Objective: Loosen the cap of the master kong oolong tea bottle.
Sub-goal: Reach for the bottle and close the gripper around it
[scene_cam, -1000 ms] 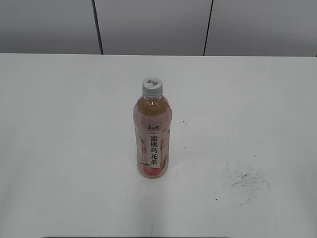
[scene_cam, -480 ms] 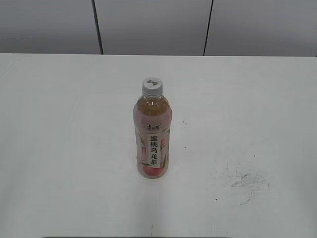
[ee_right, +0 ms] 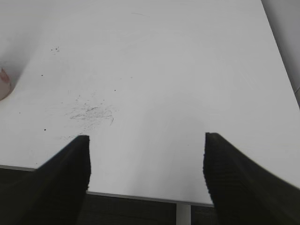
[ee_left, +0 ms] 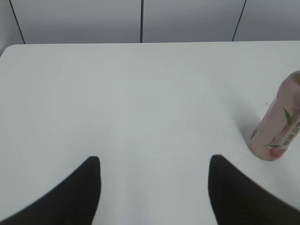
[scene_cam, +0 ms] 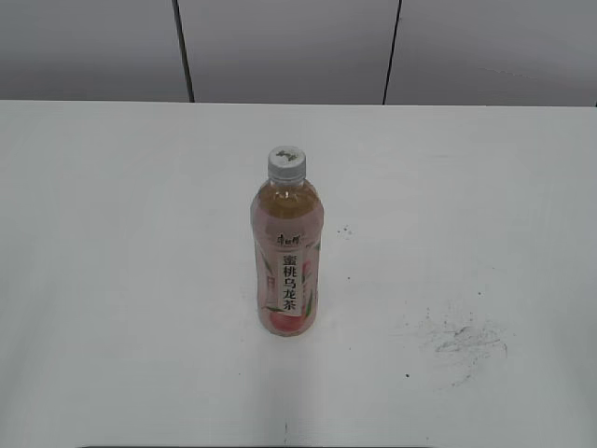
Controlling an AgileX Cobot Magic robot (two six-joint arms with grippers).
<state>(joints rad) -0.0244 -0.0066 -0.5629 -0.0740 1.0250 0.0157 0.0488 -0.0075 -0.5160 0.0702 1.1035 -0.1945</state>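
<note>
Table (scene_cam: 112, 280): broad, flat, matte white top, smooth but for a patch of fine dark scuff marks (scene_cam: 466, 341) on the right-hand near area and a few specks beside it. The scuffs show again in the right wrist view (ee_right: 91, 112), ahead of that gripper.

Wall panels (scene_cam: 289, 47): pale grey, flat, split by thin dark vertical seams, standing behind the table's far edge.

Left gripper (ee_left: 154, 187): two dark, matte, tapering fingers (ee_left: 79, 197), spread wide with bare table between them; nothing held. It hangs above the table, well apart from the bottle.

Right gripper (ee_right: 146, 176): two dark fingers (ee_right: 234, 178) with a finely ribbed surface, likewise spread apart and empty, over the table's near edge.

Master kong oolong tea bottle (scene_cam: 286, 252): slim, upright cylinder of clear plastic, rounded shoulder showing amber liquid, body wrapped in a glossy pink peach label with a white vertical strip of black characters. It stands near the table's middle, touching no gripper. The left wrist view catches its lower body at the right edge (ee_left: 279, 126); the right wrist view shows only a pink sliver at the left edge (ee_right: 3, 83).

Cap (scene_cam: 287, 161): small, round, white-grey plastic, ribbed side, faint dark mark on top, seated on the bottle's neck.
</note>
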